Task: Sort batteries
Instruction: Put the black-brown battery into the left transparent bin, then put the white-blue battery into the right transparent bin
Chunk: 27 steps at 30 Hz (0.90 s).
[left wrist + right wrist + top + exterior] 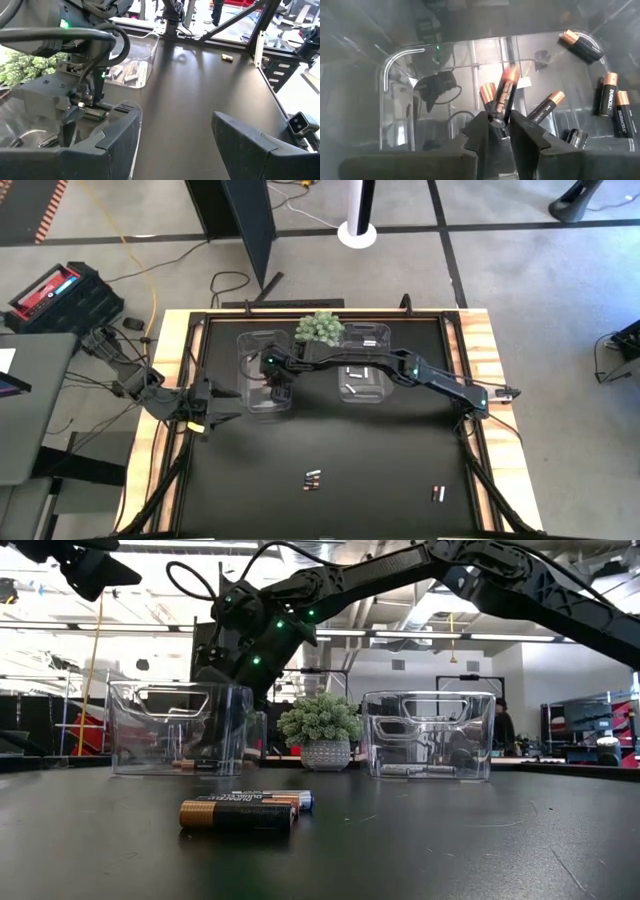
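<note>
1. Closest to the low camera, three batteries (240, 812) lie side by side on the black table (380, 460). From above, they sit near the 6 o'clock edge of the table.
2. One dark battery with a copper end (503, 97) stands tilted between the two fingers of the right gripper (500, 131). The jaws are only a little way apart, and the battery's bottom end sits in the gap. I cannot tell if they are squeezing it or letting it go.
3. More dark batteries with copper ends (610, 97) lie on the floor of the left clear bin (262, 370), just under that gripper.
4. Pale silver batteries (352, 380) lie in the right clear bin (362, 365), at about 12 o'clock on the table.
5. Two more batteries (437, 494) lie on the table near 5 o'clock.
6. Between the two bins, at the back, stands a small green spiky plant (320, 328).
7. At 9 o'clock, by the table's edge, the left gripper (175, 145) waits. Its jaws are wide open and hold nothing.
</note>
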Tool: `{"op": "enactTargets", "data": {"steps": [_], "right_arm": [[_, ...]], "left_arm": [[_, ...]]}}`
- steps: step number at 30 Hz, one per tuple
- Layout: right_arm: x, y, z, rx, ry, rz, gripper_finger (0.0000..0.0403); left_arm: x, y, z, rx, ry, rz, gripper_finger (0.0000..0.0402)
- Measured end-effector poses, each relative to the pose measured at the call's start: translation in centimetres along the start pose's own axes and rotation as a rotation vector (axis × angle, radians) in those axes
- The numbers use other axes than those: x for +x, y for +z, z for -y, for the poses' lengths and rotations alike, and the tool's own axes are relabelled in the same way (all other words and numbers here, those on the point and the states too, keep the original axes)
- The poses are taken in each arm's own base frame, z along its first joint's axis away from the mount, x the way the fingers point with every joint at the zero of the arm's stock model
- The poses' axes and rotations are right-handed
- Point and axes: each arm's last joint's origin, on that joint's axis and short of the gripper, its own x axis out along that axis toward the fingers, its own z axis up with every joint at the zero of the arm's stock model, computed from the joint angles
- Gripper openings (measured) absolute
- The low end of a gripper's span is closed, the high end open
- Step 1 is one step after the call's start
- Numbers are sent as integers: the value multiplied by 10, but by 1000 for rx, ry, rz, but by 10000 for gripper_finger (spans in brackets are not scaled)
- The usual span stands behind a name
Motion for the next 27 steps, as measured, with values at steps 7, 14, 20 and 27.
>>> {"op": "enactTargets", "data": {"steps": [7,14,20,27], "right_arm": [[-15,9,1,0,-4,32,148],[-64,24,11,34,-18,49,181],[-122,31,21,171,-30,23,180],[-167,33,10,221,-20,-11,172]], "left_arm": [[0,0,0,-9,0,-1,245],[0,-3,-1,16,12,-26,245],[0,-7,-3,47,25,-57,245],[0,-7,-3,46,25,-56,245]]}}
